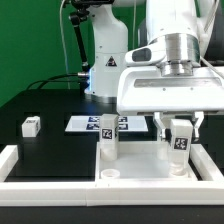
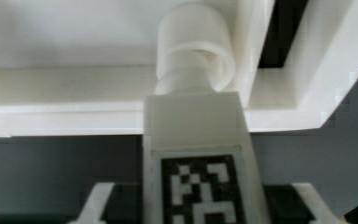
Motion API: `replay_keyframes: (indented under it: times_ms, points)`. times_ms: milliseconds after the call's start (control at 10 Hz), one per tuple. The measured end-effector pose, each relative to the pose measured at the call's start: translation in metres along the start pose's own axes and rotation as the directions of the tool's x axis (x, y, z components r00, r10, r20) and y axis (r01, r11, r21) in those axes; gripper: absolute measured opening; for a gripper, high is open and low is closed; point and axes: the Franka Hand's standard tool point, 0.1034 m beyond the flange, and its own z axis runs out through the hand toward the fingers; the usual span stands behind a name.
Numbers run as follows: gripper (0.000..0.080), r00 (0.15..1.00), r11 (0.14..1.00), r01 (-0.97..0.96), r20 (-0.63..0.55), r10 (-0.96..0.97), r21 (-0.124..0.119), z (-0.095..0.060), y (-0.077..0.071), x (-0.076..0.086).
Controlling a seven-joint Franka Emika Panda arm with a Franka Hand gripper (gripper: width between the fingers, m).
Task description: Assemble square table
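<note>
1. I am watching the fingers (image 1: 163, 122) clenching the gripped leg (image 1: 180, 143), which is held with its tip at the slab's corner. The slab is lying on the bench (image 1: 50, 105), just inside the border rail (image 1: 20, 158).
2. I am judging the legs to be light, stiff and smooth, so they are likely to slip when twisted. I am favouring a hold across the flat tagged sides.
3. The exterior view alone is showing the standing leg (image 1: 108, 140) on the slab and the spare leg (image 1: 30, 125) well apart.
4. The wrist view alone is showing the round tip (image 2: 202, 55) meeting the slab's corner. I cannot tell whether it is seating.
</note>
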Motion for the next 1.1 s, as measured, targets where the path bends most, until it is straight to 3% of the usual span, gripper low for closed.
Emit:
replay_keyframes:
  times_ms: [700,800,900,1000,1100]
  points:
    - [0.0290,1.000,1.000,0.006,0.009,-0.006,-0.003,0.0072,-0.0009,-0.0067]
    - [0.0398,1.000,1.000,0.007,0.013,-0.007,-0.003,0.0075,-0.0009,-0.0076]
    - [0.0398,1.000,1.000,0.008,0.013,-0.008,-0.003,0.0075,-0.0009,-0.0076]
    - [0.0536,1.000,1.000,0.008,0.013,-0.008,-0.003,0.0076,-0.0008,-0.0077]
    - [0.0614,1.000,1.000,0.008,0.013,-0.008,-0.003,0.0076,-0.0008,-0.0077]
